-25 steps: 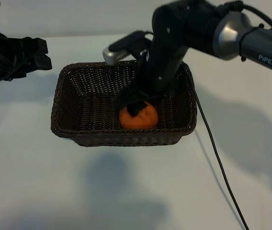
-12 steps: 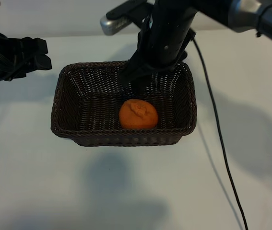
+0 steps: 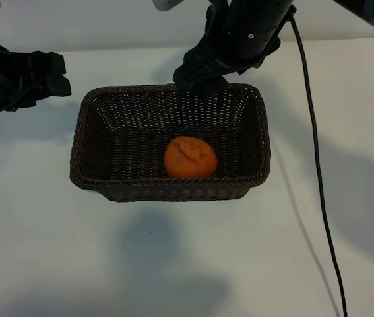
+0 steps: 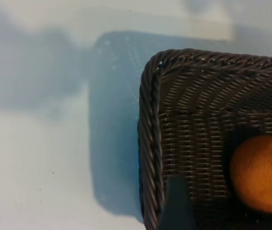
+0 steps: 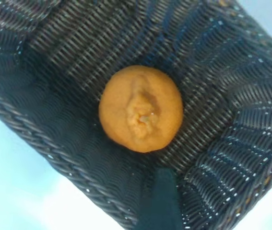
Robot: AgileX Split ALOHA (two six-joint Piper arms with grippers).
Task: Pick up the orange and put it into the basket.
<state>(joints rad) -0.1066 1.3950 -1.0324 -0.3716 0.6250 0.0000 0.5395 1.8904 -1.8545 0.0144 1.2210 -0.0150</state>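
Note:
The orange (image 3: pixel 190 157) lies on the floor of the dark wicker basket (image 3: pixel 84 142), near its front wall, with nothing touching it. My right gripper (image 3: pixel 198 82) hangs open and empty above the basket's far rim. In the right wrist view the orange (image 5: pixel 140 109) sits free inside the basket (image 5: pixel 35 120), and one dark finger (image 5: pixel 159 201) shows in front of the weave. My left gripper (image 3: pixel 59 74) stays parked and open beyond the basket's left end. Its wrist view shows the basket corner (image 4: pixel 147 143), part of the orange (image 4: pixel 260 175) and one finger (image 4: pixel 176 206).
A black cable (image 3: pixel 318 198) trails from the right arm down across the white table (image 3: pixel 35 231) to the right of the basket. Soft arm shadows fall on the table in front of the basket.
My right gripper was down at the orange a second ago; it has lifted up and back toward the far rim, leaving the orange in the basket. The left arm has not moved.

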